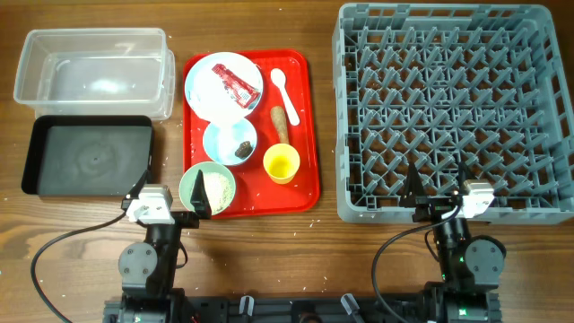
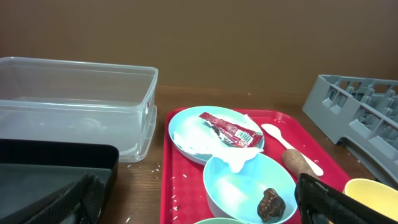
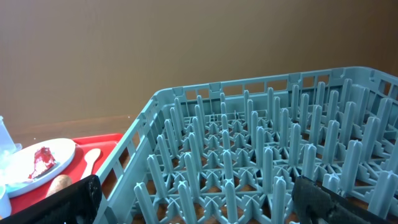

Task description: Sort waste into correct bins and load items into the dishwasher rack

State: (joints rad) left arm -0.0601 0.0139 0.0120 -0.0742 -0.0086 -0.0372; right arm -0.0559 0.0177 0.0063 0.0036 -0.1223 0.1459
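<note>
On the red tray, a pale blue plate (image 1: pixel 208 90) (image 2: pixel 189 124) carries a red-and-white wrapper (image 1: pixel 231 79) (image 2: pixel 230 129) on crumpled white paper (image 2: pixel 239 158). A pale blue bowl (image 1: pixel 222 139) (image 2: pixel 236 186) holds a dark brown lump (image 1: pixel 244 148) (image 2: pixel 272 204). A pale green bowl (image 1: pixel 193 179) holds white crumbs (image 1: pixel 216 188). A brown stick (image 1: pixel 281 124) (image 2: pixel 300 163), a white spoon (image 1: pixel 285 90) (image 2: pixel 277 132) and a yellow cup (image 1: pixel 281 163) (image 2: pixel 373 193) lie alongside. My left gripper (image 1: pixel 170 193) (image 2: pixel 199 208) is open and empty by the green bowl. My right gripper (image 1: pixel 439 179) (image 3: pixel 205 205) is open and empty over the grey rack's (image 1: pixel 448 108) (image 3: pixel 249 137) near edge.
The clear tub (image 1: pixel 94 67) (image 2: pixel 74 106) stands at the back left, with the black tray (image 1: pixel 90 157) (image 2: pixel 37 168) in front of it. The red serving tray (image 1: pixel 305 135) (image 2: pixel 183 186) lies between them and the rack. Rice-like crumbs dot the wood by the tray.
</note>
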